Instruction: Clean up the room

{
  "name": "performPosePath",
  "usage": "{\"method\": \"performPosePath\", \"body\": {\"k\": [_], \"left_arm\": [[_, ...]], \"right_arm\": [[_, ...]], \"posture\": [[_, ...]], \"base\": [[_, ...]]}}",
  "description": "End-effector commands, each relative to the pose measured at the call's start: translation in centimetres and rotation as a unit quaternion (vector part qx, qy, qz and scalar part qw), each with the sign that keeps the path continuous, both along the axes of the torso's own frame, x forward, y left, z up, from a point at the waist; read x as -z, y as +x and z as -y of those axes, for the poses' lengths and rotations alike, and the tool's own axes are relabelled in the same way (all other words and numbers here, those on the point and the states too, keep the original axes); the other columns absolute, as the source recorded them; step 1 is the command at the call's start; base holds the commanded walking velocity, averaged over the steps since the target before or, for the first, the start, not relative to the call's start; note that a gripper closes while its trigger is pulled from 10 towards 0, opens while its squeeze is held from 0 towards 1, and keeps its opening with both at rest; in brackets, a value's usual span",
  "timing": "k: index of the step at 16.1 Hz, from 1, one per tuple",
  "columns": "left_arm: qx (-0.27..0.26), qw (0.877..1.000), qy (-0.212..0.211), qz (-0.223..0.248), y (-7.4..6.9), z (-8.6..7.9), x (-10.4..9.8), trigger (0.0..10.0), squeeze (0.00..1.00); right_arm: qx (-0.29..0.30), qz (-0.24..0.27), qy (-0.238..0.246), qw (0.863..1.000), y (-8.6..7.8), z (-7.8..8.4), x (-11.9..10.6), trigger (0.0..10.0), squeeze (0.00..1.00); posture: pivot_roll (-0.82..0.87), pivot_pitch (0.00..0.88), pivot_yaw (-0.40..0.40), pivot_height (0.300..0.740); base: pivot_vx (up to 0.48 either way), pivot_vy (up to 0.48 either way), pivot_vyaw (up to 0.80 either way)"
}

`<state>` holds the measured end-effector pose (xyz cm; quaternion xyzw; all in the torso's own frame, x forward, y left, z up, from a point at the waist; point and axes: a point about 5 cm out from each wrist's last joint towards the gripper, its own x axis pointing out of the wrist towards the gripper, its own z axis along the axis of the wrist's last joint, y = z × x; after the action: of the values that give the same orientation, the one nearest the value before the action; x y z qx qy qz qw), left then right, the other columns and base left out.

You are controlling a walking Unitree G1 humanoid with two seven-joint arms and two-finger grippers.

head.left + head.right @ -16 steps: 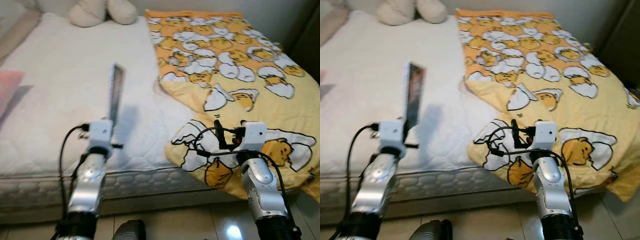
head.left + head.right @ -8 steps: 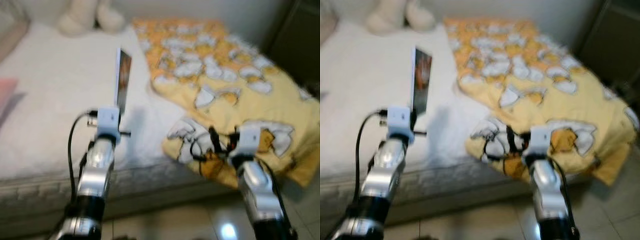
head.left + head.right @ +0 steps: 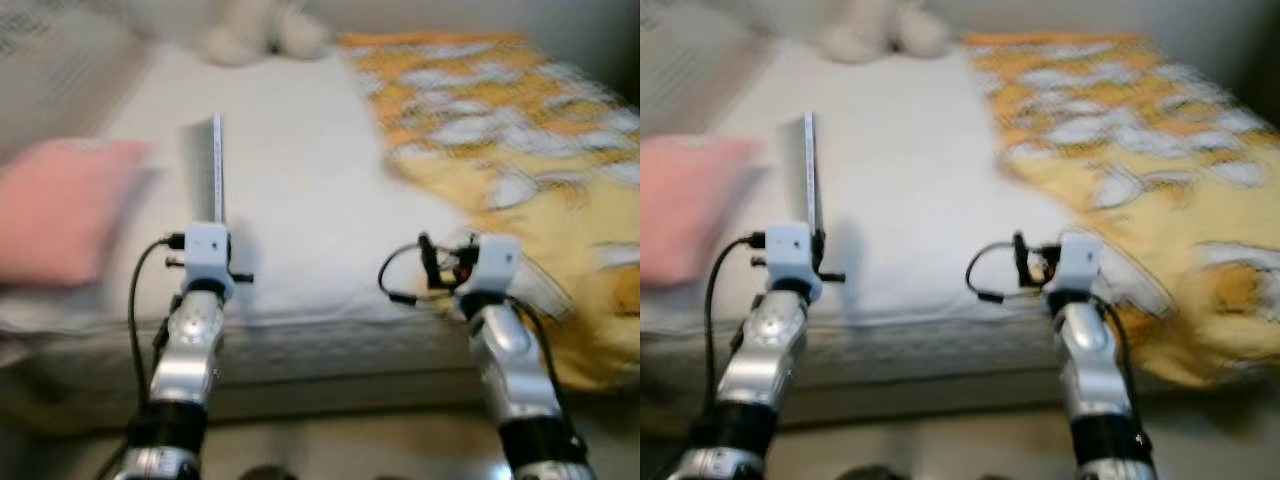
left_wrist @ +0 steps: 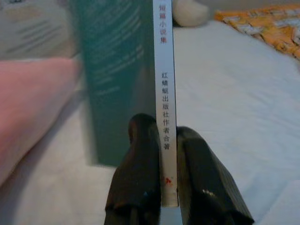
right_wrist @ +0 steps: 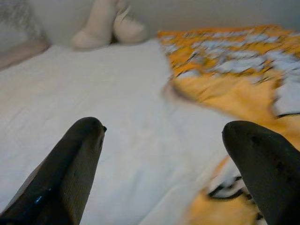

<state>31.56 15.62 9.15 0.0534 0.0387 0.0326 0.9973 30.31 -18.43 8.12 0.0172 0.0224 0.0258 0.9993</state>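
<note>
- Left gripper (image 4: 161,154) up over the bed's near edge, clamped on a thin book (image 3: 214,165), spine pinched between the two black fingers (image 4: 138,173)
- Book held upright, edge-on in the head views, teal cover and white spine with printed characters in the left wrist view
- Right gripper (image 5: 161,154) hovering above the bed (image 3: 300,190), fingers spread wide, nothing between them
- White quilted bed ahead, blurred; pink pillow (image 3: 60,210) on the left side
- Yellow-and-orange patterned blanket (image 3: 520,130) over the right side
- Cream plush toy (image 3: 265,30) far back against the wall
</note>
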Motion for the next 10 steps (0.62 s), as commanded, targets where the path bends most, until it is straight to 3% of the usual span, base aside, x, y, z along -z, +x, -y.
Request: {"method": "performPosePath", "body": {"k": [1,7,8,10], "left_arm": [[0.01,1.0,-0.002,0.024,0.5,0.4,-1.1,10.0,0.0],[0.013,0.999,0.017,0.03,1.4,0.6,-1.7,10.0,0.0],[0.018,0.999,0.024,0.035,1.5,0.8,-1.8,10.0,0.0],[0.02,0.999,0.028,0.034,1.8,0.9,-1.9,10.0,0.0]], "right_arm": [[-0.006,0.003,0.005,1.0,0.2,-0.2,-0.1,10.0,0.65],[-0.014,0.004,0.007,1.0,0.6,-0.5,0.0,10.0,0.64],[-0.007,-0.001,0.005,1.0,0.7,-0.4,0.1,10.0,0.6],[-0.002,-0.007,0.001,1.0,0.9,-0.4,0.2,10.0,0.5]], "posture": [[0.01,0.0,-0.023,0.74],[0.02,0.0,-0.034,0.74],[0.02,0.0,-0.035,0.74],[0.02,0.0,-0.035,0.74]], "base": [[0.0,0.0,0.51],[0.0,0.0,0.51],[0.0,0.0,0.0],[0.0,-0.461,0.0]]}}
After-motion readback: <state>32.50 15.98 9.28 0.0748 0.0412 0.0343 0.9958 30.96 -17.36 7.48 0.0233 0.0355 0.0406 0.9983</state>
